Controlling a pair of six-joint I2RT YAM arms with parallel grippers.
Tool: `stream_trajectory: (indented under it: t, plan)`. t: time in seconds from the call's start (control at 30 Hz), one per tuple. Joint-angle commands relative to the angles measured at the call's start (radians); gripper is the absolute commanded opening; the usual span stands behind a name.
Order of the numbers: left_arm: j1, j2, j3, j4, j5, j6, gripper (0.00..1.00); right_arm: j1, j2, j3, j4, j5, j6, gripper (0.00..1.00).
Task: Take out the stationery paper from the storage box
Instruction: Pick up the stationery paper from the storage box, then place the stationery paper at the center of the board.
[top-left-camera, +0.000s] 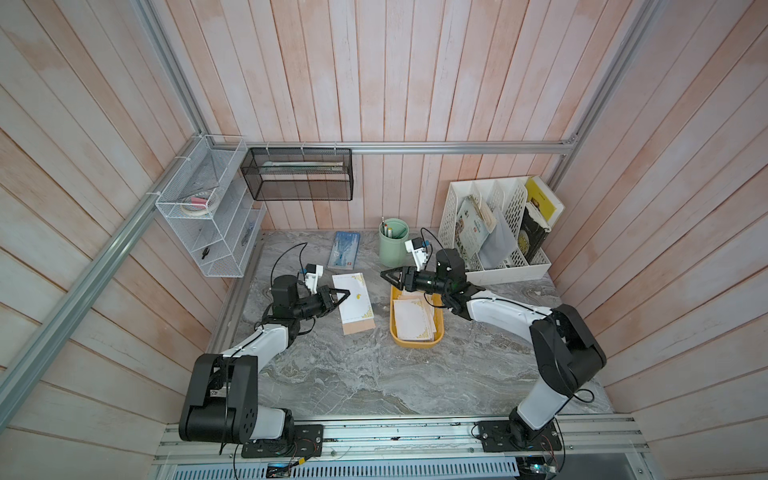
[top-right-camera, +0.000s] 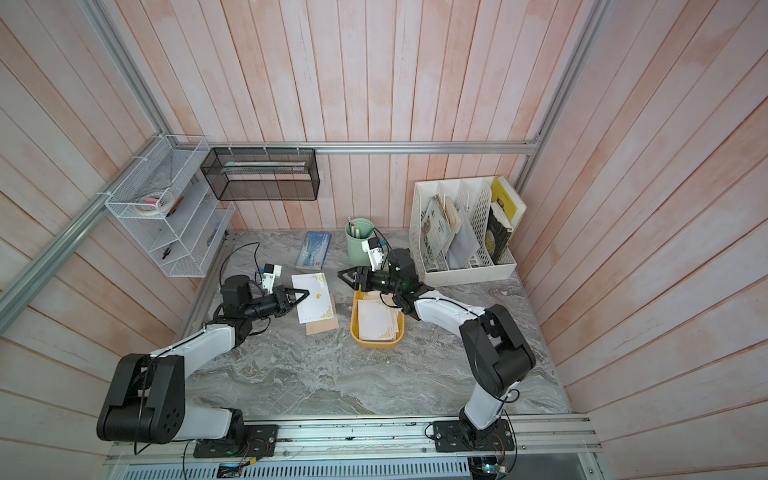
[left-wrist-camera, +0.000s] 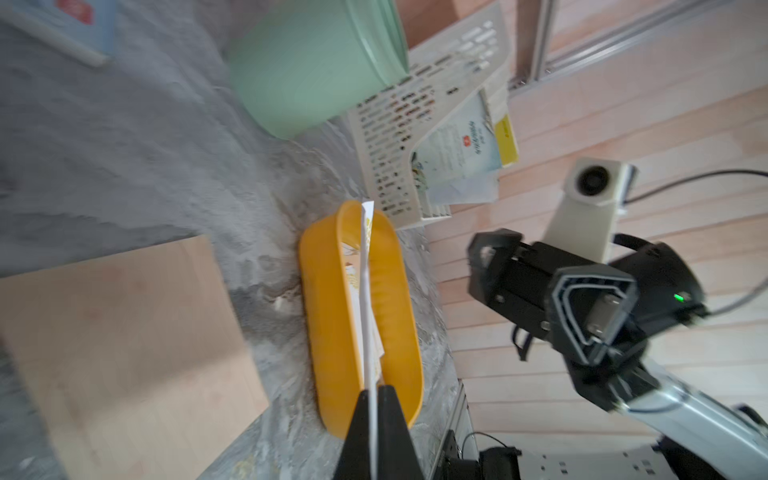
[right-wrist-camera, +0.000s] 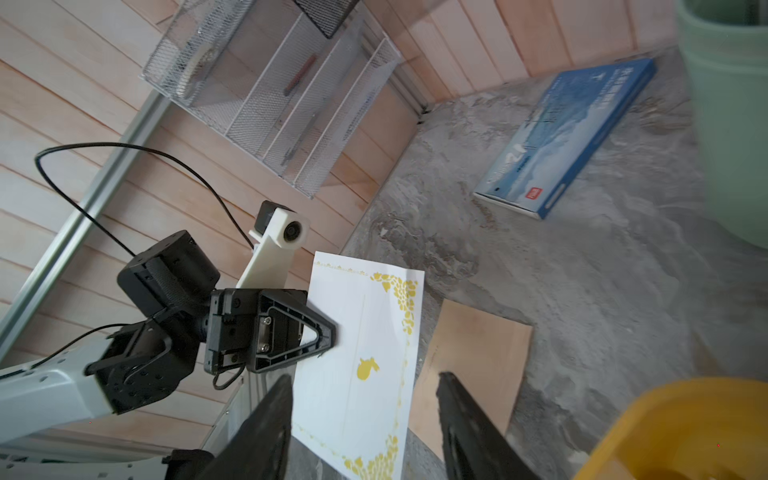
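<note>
Marble desk (top-left-camera: 374, 374); left end effector (top-left-camera: 343, 296) clenched on white sheet (top-left-camera: 356, 305). Lay it flat on peach sheet (top-left-camera: 358, 328) below; right end effector (top-left-camera: 388, 275) hovers released near storage box (top-left-camera: 415, 343).

My two top views hang high above the front of the cell, side by side, and look steeply down on the whole marble counter (top-left-camera: 374, 374), the plank walls and both my arms; they share nearly all of it. My left wrist camera sits close behind my left tool (left-wrist-camera: 377, 390) and faces across the counter to the storage box (left-wrist-camera: 328, 332), the white file organizer (left-wrist-camera: 386, 137) and my right tool (left-wrist-camera: 590, 316). My right wrist camera looks back the opposite way, close past its own tool, toward my left arm and the wire wall rack (right-wrist-camera: 270, 83). Both wrist views share the white stationery sheet (right-wrist-camera: 365, 324), the peach-tan sheet (left-wrist-camera: 124, 332) and the blue booklet (right-wrist-camera: 569, 137).
</note>
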Motion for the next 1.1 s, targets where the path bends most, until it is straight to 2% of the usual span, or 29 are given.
stream_trajectory:
  t: [0.0, 0.13, 0.23, 0.4, 0.47, 0.57, 0.63, 0.73, 1.07]
  plan:
    - [0.001, -0.006, 0.038, -0.208, -0.146, 0.110, 0.00, 0.004, -0.032, 0.078, -0.369, 0.258, -0.197, 0.58]
    - [0.001, 0.035, 0.033, -0.179, -0.125, 0.096, 0.00, 0.004, -0.022, 0.101, -0.497, 0.437, -0.234, 0.57]
    - [0.001, 0.065, 0.025, -0.158, -0.116, 0.089, 0.00, 0.004, 0.004, 0.111, -0.546, 0.522, -0.248, 0.57]
    - [0.001, 0.115, 0.028, -0.157, -0.124, 0.096, 0.00, 0.005, 0.065, 0.153, -0.618, 0.591, -0.279, 0.57]
    - [0.001, 0.134, 0.034, -0.169, -0.126, 0.106, 0.03, 0.006, 0.099, 0.186, -0.663, 0.615, -0.303, 0.57]
    - [-0.003, 0.138, 0.045, -0.212, -0.164, 0.125, 0.20, 0.007, 0.146, 0.222, -0.720, 0.662, -0.318, 0.57]
    - [-0.005, 0.121, 0.053, -0.250, -0.204, 0.144, 0.43, 0.007, 0.177, 0.249, -0.762, 0.686, -0.323, 0.57]
    - [-0.007, 0.088, 0.069, -0.310, -0.265, 0.164, 0.57, 0.009, 0.212, 0.266, -0.786, 0.712, -0.327, 0.58]
    - [-0.007, 0.002, 0.102, -0.453, -0.418, 0.186, 0.60, 0.035, 0.279, 0.278, -0.834, 0.715, -0.305, 0.57]
